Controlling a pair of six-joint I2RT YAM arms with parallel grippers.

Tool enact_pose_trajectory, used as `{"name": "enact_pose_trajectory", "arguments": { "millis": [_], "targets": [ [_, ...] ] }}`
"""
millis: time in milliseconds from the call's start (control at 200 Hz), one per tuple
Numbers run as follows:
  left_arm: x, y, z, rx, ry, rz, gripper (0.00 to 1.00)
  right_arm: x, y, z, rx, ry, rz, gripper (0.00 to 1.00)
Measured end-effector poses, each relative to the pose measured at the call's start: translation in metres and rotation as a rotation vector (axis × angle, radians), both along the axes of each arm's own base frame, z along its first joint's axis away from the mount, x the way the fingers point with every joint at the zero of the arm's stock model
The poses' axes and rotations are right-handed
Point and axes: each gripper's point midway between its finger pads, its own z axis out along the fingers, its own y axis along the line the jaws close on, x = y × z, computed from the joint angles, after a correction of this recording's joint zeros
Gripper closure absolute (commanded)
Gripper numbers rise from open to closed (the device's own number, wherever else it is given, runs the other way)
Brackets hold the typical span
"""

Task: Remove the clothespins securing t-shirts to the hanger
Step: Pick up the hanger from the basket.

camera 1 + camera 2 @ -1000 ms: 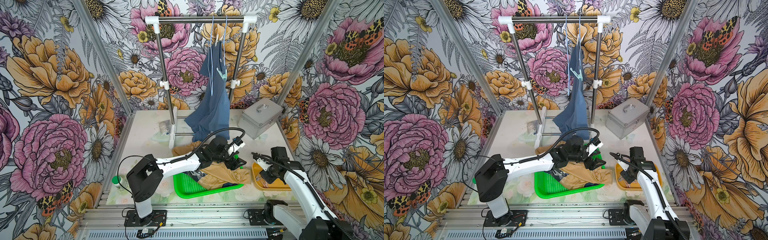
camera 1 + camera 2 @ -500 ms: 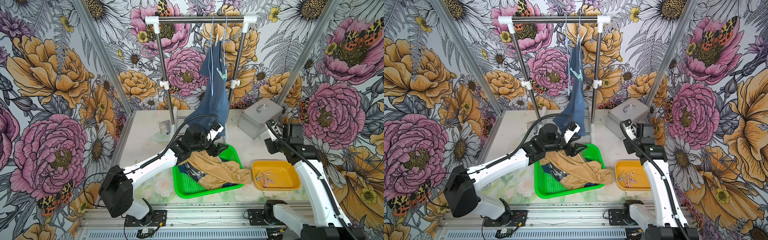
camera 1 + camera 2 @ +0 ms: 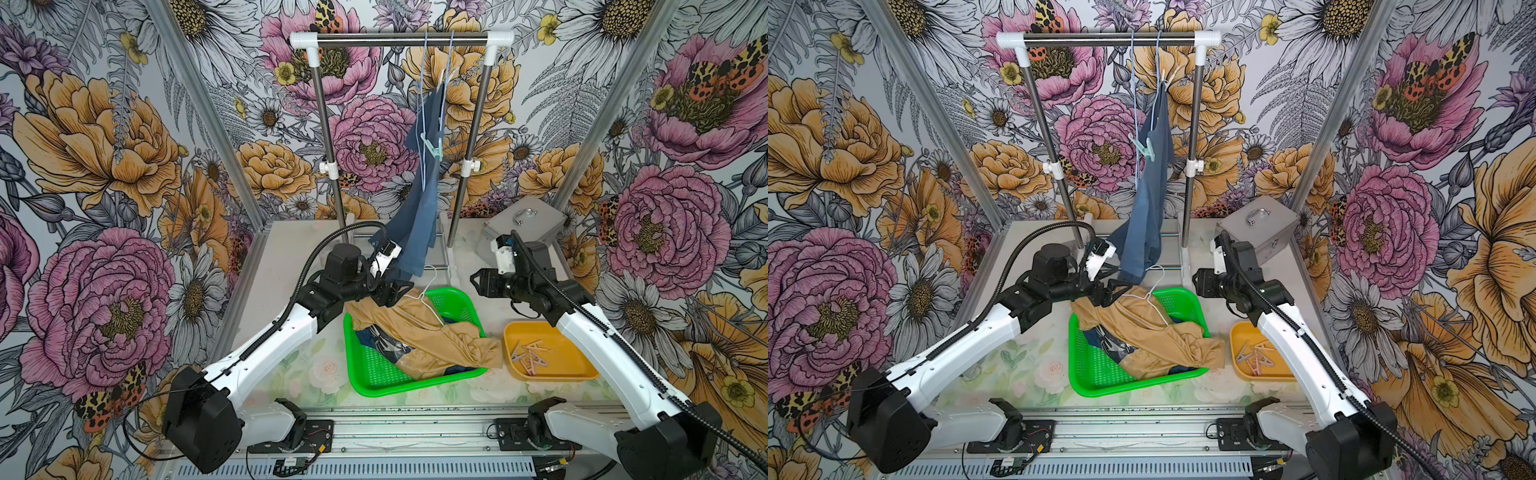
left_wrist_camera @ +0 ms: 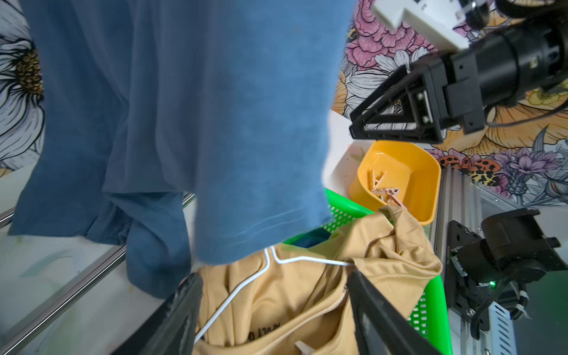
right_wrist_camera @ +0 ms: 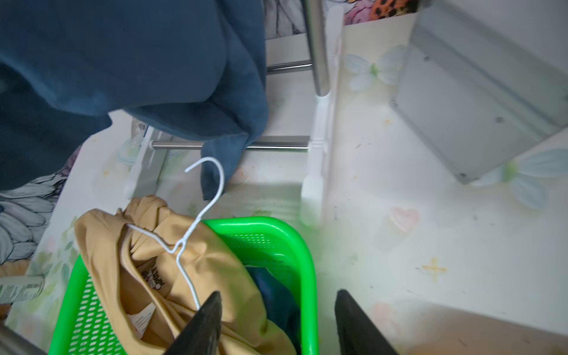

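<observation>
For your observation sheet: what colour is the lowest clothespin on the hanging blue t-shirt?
Mint green; the clothespin shows best in a top view.

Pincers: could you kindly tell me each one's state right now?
Left pincer: open, jaws wide over the tan t-shirt.
Right pincer: open and empty.

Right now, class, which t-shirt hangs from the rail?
The slate-blue t-shirt: it alone hangs from the rail, a mint-green clothespin on it. The tan t-shirt and navy t-shirt lie in the green basket.
</observation>
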Motion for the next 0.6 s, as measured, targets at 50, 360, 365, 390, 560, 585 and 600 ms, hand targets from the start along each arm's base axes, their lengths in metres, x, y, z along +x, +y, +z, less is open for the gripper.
{"name": "enact_pose_trajectory", "arguments": {
  "millis": [50,360,365,390,560,585,600],
  "targets": [
    [0.001,0.01,-0.001,0.005,0.006,0.021,0.24,0.0,0.018,-0.012,0.034,0.02,0.039,0.4],
    [-0.009,0.059,-0.015,0.026,0.038,0.126,0.24,0.01,0.094,-0.063,0.179,0.101,0.208,0.45],
    [-0.009,0.06,-0.016,0.026,0.039,0.128,0.24,0.011,0.095,-0.063,0.181,0.101,0.211,0.45],
    [-0.009,0.063,-0.017,0.027,0.042,0.136,0.24,0.011,0.1,-0.064,0.193,0.1,0.22,0.45],
    [-0.015,0.08,-0.02,0.035,0.059,0.175,0.24,0.017,0.123,-0.07,0.294,0.088,0.257,0.47],
    [-0.015,0.081,-0.02,0.035,0.06,0.179,0.24,0.017,0.125,-0.072,0.306,0.091,0.258,0.48],
    [-0.016,0.082,-0.02,0.036,0.06,0.181,0.24,0.017,0.126,-0.073,0.311,0.095,0.259,0.48]
  ]
}}
